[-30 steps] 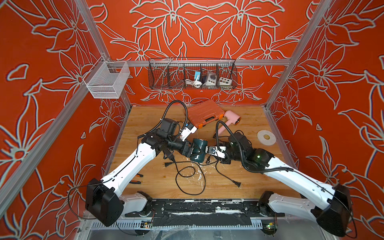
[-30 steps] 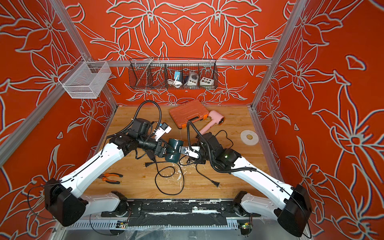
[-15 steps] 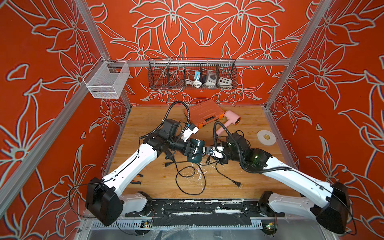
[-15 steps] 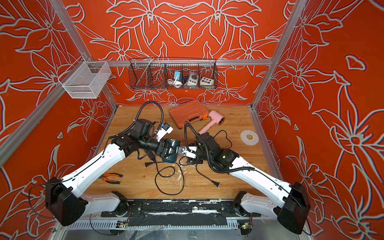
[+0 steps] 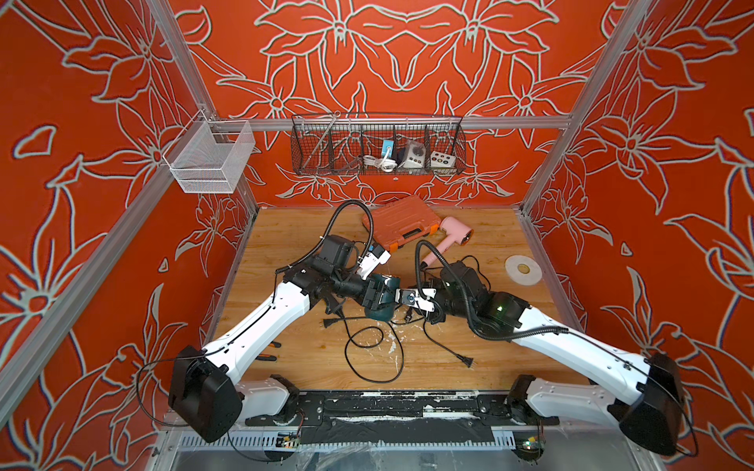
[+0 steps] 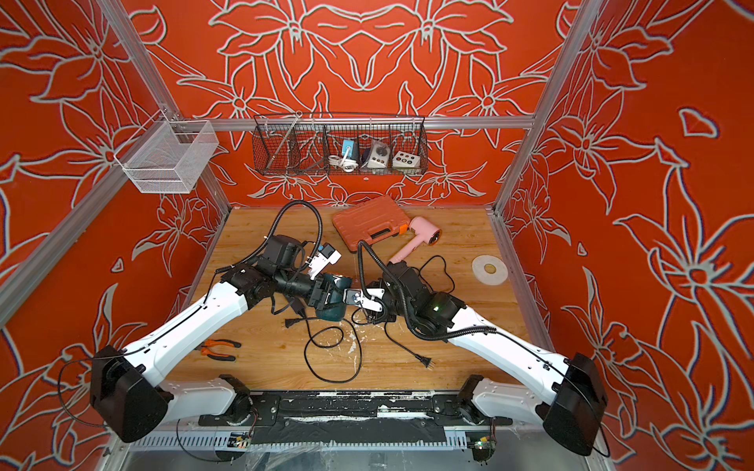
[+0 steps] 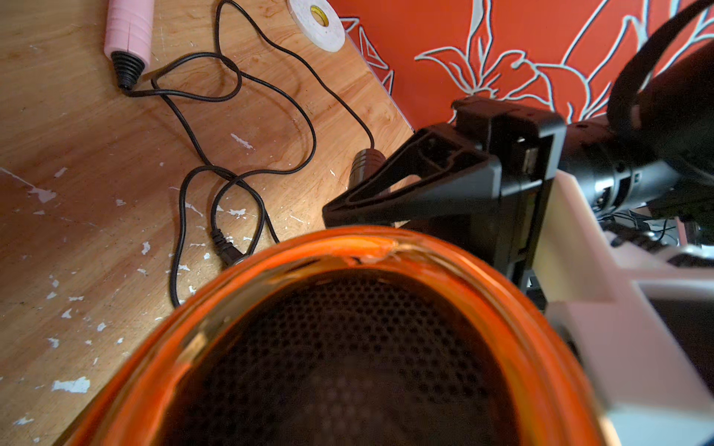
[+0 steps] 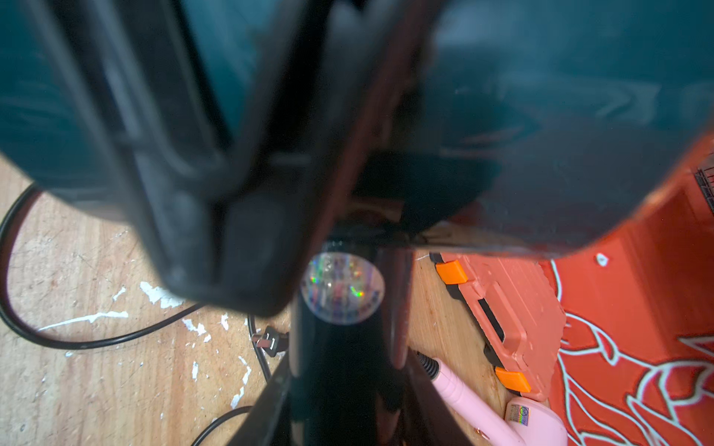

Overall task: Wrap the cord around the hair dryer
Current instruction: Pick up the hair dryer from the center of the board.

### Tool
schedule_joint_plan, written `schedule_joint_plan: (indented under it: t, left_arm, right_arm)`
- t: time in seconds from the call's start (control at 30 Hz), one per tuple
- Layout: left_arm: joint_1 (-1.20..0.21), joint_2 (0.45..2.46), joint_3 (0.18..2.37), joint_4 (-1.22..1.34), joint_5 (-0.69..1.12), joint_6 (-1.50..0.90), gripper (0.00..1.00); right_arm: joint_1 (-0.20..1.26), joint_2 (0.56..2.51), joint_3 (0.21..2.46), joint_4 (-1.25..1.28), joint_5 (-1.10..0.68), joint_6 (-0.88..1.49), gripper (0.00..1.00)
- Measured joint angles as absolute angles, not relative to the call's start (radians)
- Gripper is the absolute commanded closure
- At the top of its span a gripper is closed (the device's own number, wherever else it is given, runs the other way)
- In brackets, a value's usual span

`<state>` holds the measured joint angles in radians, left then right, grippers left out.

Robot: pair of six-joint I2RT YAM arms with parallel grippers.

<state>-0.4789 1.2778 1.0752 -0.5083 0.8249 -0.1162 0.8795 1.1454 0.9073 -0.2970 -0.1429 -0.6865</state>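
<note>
Hair dryer (image 5: 378,313) sits at table (image 5: 285,228) centre, between both grippers, apparently raised. Left gripper (image 5: 382,295): fingers are set wide astride the dryer body; whether it is clamped cannot be told. Right gripper (image 5: 404,298): fingers part-closed, apparently pinched on the dryer's near end.

Biggest risk: the dryer could be dropped or twisted if one grip is released before the other is firm.

Next: the arms are crowded nose to nose, so a knock is likely once winding starts.

Cord (image 5: 375,381) lies in loose loops on the table, with nothing wound yet. It could be snagged on the pink dryer's cord (image 7: 315,139) nearby.

Smallest: plug (image 5: 328,323) could be dragged and caught.
</note>
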Motion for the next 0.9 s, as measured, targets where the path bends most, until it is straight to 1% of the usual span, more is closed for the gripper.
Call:
schedule_joint_plan:
  t: [0.1, 0.13, 0.17, 0.2, 0.23, 0.33, 0.37, 0.4, 0.47, 0.5, 0.53, 0.57, 0.63, 0.7, 0.9]
  left_arm:
    - [-0.479, 1.278, 1.066, -0.501, 0.827, -0.134, 0.47]
    - [-0.479, 1.278, 1.065, -0.5, 0.828, -0.134, 0.56]
    - [-0.479, 1.278, 1.065, -0.499, 0.828, -0.134, 0.69]
    - [-0.479, 1.278, 1.065, -0.498, 0.828, -0.134, 0.86]
    - [-0.479, 1.279, 1.065, -0.496, 0.827, -0.134, 1.0]
    - [-0.479, 1.28, 1.065, -0.492, 0.823, -0.134, 1.0]
    - [-0.479, 1.28, 1.065, -0.488, 0.819, -0.134, 1.0]
    - [-0.479, 1.28, 1.065, -0.485, 0.813, -0.133, 1.0]
    - [-0.48, 1.277, 1.066, -0.474, 0.789, -0.129, 1.0]
    - [-0.481, 1.273, 1.067, -0.471, 0.777, -0.126, 1.0]
    - [-0.484, 1.268, 1.07, -0.476, 0.756, -0.119, 1.0]
    - [-0.485, 1.265, 1.074, -0.488, 0.722, -0.115, 1.0]
    - [-0.479, 1.264, 1.088, -0.508, 0.68, -0.107, 1.0]
    - [-0.464, 1.264, 1.11, -0.548, 0.641, -0.103, 1.0]
    - [-0.398, 1.255, 1.218, -0.637, 0.558, -0.102, 1.0]
  right_arm:
    - [0.883, 1.146, 0.907, -0.299, -0.13, -0.687, 1.0]
    - [0.883, 1.147, 0.907, -0.3, -0.129, -0.687, 1.0]
    - [0.883, 1.147, 0.907, -0.299, -0.128, -0.687, 1.0]
    - [0.883, 1.147, 0.907, -0.299, -0.127, -0.687, 1.0]
    - [0.883, 1.147, 0.907, -0.299, -0.126, -0.687, 1.0]
    - [0.883, 1.147, 0.907, -0.297, -0.117, -0.686, 1.0]
    - [0.885, 1.147, 0.907, -0.295, -0.108, -0.685, 0.96]
    - [0.887, 1.147, 0.907, -0.291, -0.099, -0.681, 0.85]
    - [0.892, 1.147, 0.905, -0.279, -0.064, -0.669, 0.54]
    - [0.894, 1.147, 0.905, -0.274, -0.045, -0.66, 0.42]
    - [0.896, 1.147, 0.905, -0.258, -0.023, -0.643, 0.32]
    - [0.895, 1.141, 0.905, -0.234, -0.006, -0.629, 0.25]
    - [0.891, 1.123, 0.906, -0.21, 0.02, -0.606, 0.16]
    - [0.875, 1.093, 0.908, -0.194, 0.04, -0.585, 0.11]
    - [0.792, 0.993, 0.928, -0.189, 0.062, -0.523, 0.06]
